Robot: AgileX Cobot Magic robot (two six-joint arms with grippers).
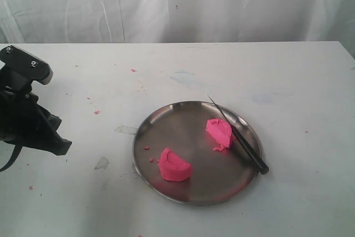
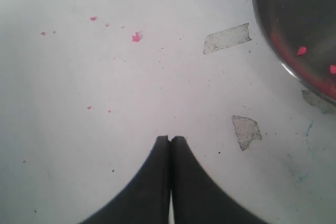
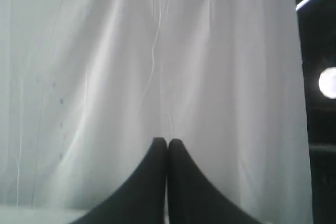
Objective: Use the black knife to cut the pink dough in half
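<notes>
The pink dough lies in two half-moon lumps on the steel plate [image 1: 166, 192]: one lump [image 1: 174, 165] at the front left, the other [image 1: 219, 132] at the right. The black knife [image 1: 240, 138] rests across the plate's right side, tip toward the back, handle over the front right rim, touching the right lump. My left gripper [image 2: 170, 139] is shut and empty above bare table left of the plate [image 2: 273, 40]; its arm [image 1: 28, 120] shows at the left edge. My right gripper [image 3: 167, 141] is shut and empty, facing the white curtain, out of the exterior view.
Small pink crumbs dot the table [image 1: 96, 111] and the plate [image 2: 301, 51]. Scraps of worn tape [image 2: 227, 38] lie on the table left of the plate [image 2: 246, 131]. A white curtain [image 1: 177, 4] hangs behind the table's far edge.
</notes>
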